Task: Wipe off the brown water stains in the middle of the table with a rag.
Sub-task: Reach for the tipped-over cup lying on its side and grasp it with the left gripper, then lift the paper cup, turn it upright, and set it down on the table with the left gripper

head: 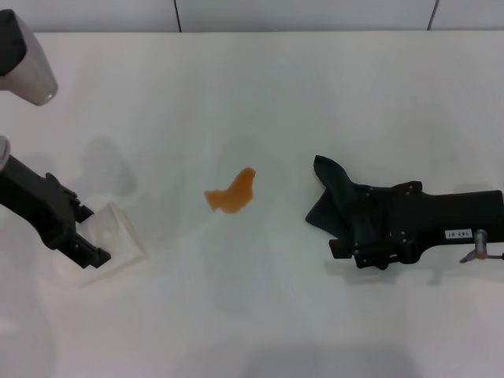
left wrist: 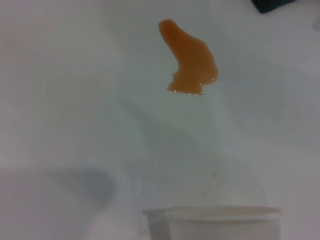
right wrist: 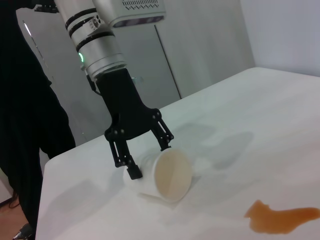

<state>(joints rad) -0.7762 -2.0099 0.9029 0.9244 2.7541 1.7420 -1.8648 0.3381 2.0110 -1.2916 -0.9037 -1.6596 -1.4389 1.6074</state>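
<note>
The brown water stains (head: 232,194) form one orange-brown blotch in the middle of the white table (head: 260,315); the blotch also shows in the left wrist view (left wrist: 190,60) and the right wrist view (right wrist: 282,220). The dark rag (head: 331,193) lies to its right, bunched at the tip of my right gripper (head: 339,228), which reaches in from the right. A corner of the rag (left wrist: 272,5) shows in the left wrist view. At the left, my left gripper (head: 90,232) (right wrist: 149,157) is shut on a pale cup (right wrist: 172,175) tipped on its side.
The cup (head: 118,240) (left wrist: 220,222) rests on the table left of the stain, its mouth turned toward it. The far table edge runs along the wall at the back. In the right wrist view, a dark shape stands beyond the table's left end.
</note>
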